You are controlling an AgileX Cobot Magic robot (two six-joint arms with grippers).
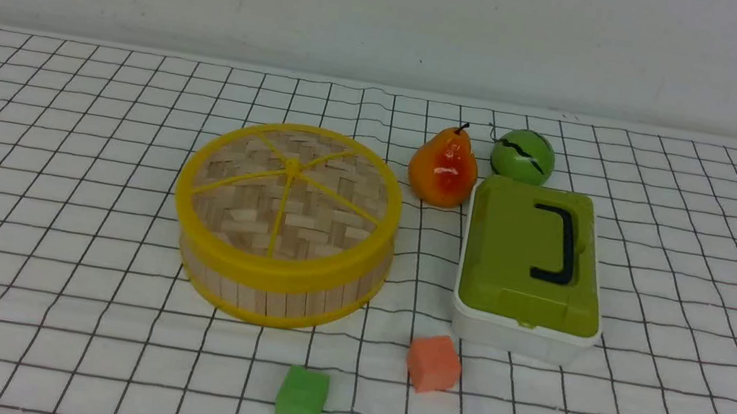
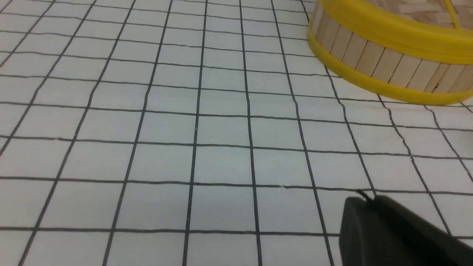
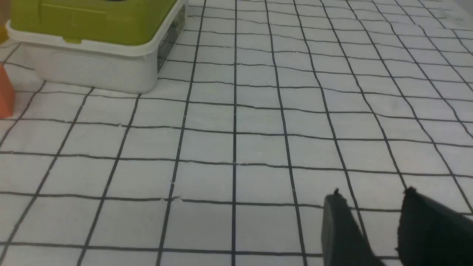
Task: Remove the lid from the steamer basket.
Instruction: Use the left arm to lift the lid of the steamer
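The left end effector (image 2: 369, 207) is low over the white gridded surface (image 1: 44, 224); its dark fingers are pressed together and grip nothing; its wrist view shows bare cloth between it and the steamer basket (image 1: 281, 300), so the two are apart. The steamer basket stands left of centre on the surface, upright; the lid (image 1: 291, 188) is on top of it, its thick yellow rim seated around the basket's upper edge and its thin spokes meeting at the middle of the woven strips. In front of the basket and a little to its right lies a green cube (image 1: 301, 396); further right, an orange cube (image 1: 433, 363) sits just in front of a white box (image 1: 517, 335). A pear (image 1: 444, 167) stands behind and to the right of the basket, near it; a green ball (image 1: 523, 155) is just beside the pear; the white box, closed by a green cover (image 1: 514, 258) with a black handle (image 1: 563, 247), is in front of the ball and to the right of the pear. The right end effector (image 3: 373, 207) is low over the surface, to the right of the box; its two fingers stand apart, with only cloth showing in the gap.
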